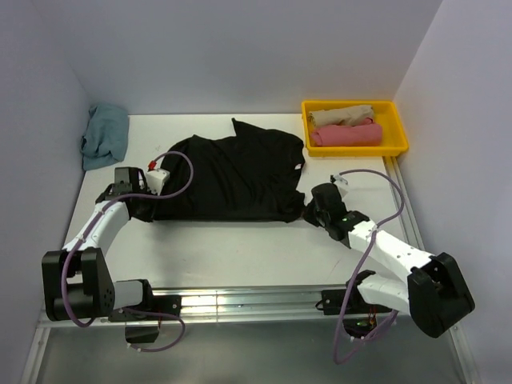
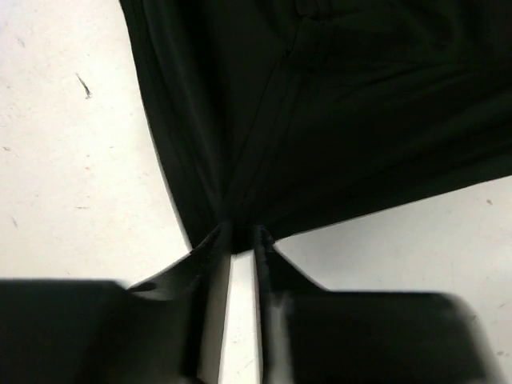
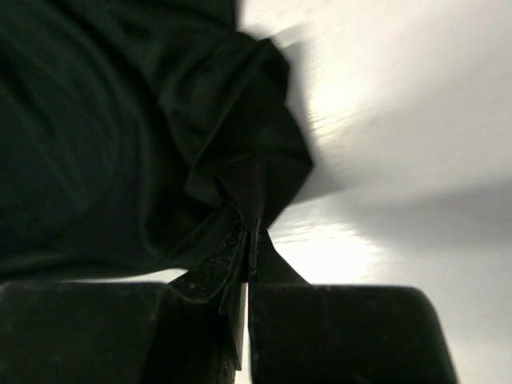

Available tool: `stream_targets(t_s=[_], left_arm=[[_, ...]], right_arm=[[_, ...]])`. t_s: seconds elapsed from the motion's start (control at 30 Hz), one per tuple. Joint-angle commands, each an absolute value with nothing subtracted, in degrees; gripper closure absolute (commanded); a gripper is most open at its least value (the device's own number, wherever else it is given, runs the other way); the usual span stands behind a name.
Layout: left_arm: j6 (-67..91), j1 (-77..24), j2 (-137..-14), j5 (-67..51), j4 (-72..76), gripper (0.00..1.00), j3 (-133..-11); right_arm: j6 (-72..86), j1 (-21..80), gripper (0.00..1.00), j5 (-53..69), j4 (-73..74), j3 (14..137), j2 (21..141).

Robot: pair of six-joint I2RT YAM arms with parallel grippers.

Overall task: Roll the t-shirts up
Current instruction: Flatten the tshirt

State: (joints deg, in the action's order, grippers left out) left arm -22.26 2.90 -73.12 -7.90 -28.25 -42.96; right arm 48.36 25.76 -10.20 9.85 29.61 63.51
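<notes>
Pale grey walls (image 1: 240,48) box in a white worktop (image 1: 240,252). Mid-worktop lies a large black soft-cloth t-shirt (image 1: 232,180), spread mostly flat w/ a few wrinkles, near edge running straight L to R, one point of cloth sticking out toward the far wall.

Far R corner: yellow plastic tray (image 1: 350,103) holding two rolled shirts side by side, a beige roll (image 1: 340,115) on the far side, a pink roll (image 1: 346,135) on the near side, touching. Far L, against the wall: dusty-blue cloth shirt (image 1: 106,136), crumpled, well apart from the black one.

Left gripper (image 1: 146,206) sits low at the shirt's near-L corner. In the wrist view (image 2: 242,232) its fingers (image 2: 204,264) stand a little apart, a strip of worktop showing btwn them; cloth folds fan out from the tips. Can't tell if the corner is pinched or let go.

Right gripper (image 1: 310,210) is at the near-R corner. Wrist view (image 3: 254,228): fingers (image 3: 276,264) clenched, only a hairline slit, w/ a bunched fold of black cloth caught at the tips and lifted slightly off the worktop.
</notes>
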Motion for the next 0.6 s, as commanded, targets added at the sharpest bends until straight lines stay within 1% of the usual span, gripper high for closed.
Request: stream_targets(t_s=[0.0, 0.03, 0.1, 0.17, 0.2, 0.23, 0.3, 0.33, 0.43, 0.47, 0.5, 0.57], left_arm=[[-24.61, 3.52, -72.42, -10.63, -29.09, 0.75, -43.59], [-24.61, 3.52, -72.33, -10.98, -29.35, 0.70, -43.59], [-24.61, 3.52, -71.55, -11.77, -30.49, 0.56, -44.12], [-24.52, 3.52, -70.76, -11.86, -30.94, 0.47, -44.56], [-24.43, 3.52, -70.49, -12.56, -32.16, 0.41, -45.34], [-24.43, 3.60, -70.31, -13.09, -32.60, 0.40, -45.70], [-24.43, 3.60, -70.57, -15.89, -33.74, 0.40, -47.10], [-24.61, 3.60, -70.84, -16.69, -34.71, 0.40, -47.63], [-25.40, 3.60, -72.68, -19.23, -36.81, 0.41, -50.35], [-25.92, 3.60, -73.12, -21.08, -38.31, 0.40, -51.75], [-26.36, 3.60, -73.39, -21.09, -38.32, 0.40, -52.55], [-28.55, 3.69, -74.43, -25.12, -43.40, 0.36, -55.35]], right_arm=[[55.36, 29.70, 1.00, -14.06, 7.65, 29.10, 62.31], [55.98, 30.23, 1.00, -14.24, 7.65, 28.48, 62.14], [57.65, 31.72, 1.00, -14.06, 6.86, 26.64, 61.27], [58.71, 32.95, 1.00, -15.02, 7.64, 25.84, 60.39], [59.23, 33.31, 0.96, -15.12, 8.17, 25.40, 59.60], [59.24, 33.66, 0.89, -15.29, 9.39, 25.23, 59.15], [59.68, 34.19, 0.82, -16.69, 10.98, 24.96, 57.14], [59.68, 34.45, 0.74, -17.13, 12.12, 24.61, 56.26], [59.77, 34.80, 0.69, -17.93, 13.79, 23.82, 53.27], [59.77, 35.15, 0.63, -18.02, 14.84, 23.47, 52.04], [59.68, 35.42, 0.63, -18.02, 15.29, 23.29, 51.60], [59.68, 35.86, 0.63, -18.19, 16.08, 22.51, 50.37]])
